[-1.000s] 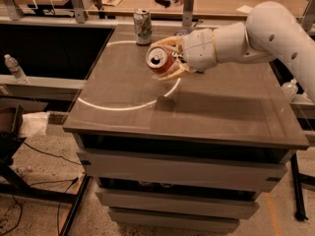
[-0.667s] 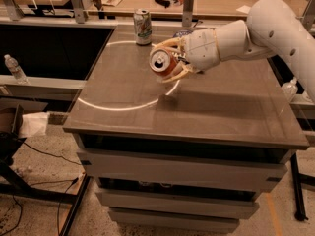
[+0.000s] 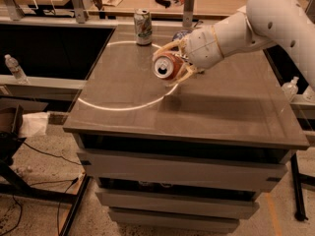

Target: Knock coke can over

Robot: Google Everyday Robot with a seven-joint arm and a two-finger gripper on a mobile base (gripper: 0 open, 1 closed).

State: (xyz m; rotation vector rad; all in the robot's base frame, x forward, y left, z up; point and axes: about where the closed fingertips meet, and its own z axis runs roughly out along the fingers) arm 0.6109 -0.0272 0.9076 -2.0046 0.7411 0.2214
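Observation:
The red coke can point(image 3: 166, 65) is tipped on its side with its silver top facing the camera, held above the brown tabletop point(image 3: 206, 107). My gripper point(image 3: 172, 63) reaches in from the right on the white arm point(image 3: 256, 23) and is shut on the can, with pale fingers point(image 3: 167, 46) above and below it. The can's far end is hidden behind the gripper.
A pale silver-green can point(image 3: 142, 27) stands upright at the table's back edge. A dark blue bag point(image 3: 179, 35) shows partly behind the gripper. A water bottle point(image 3: 15, 69) stands on the left shelf, another point(image 3: 289, 87) at the right. Drawers lie below the tabletop.
The can and gripper have stayed nearly in place, shifting only very slightly. Nothing else moved.

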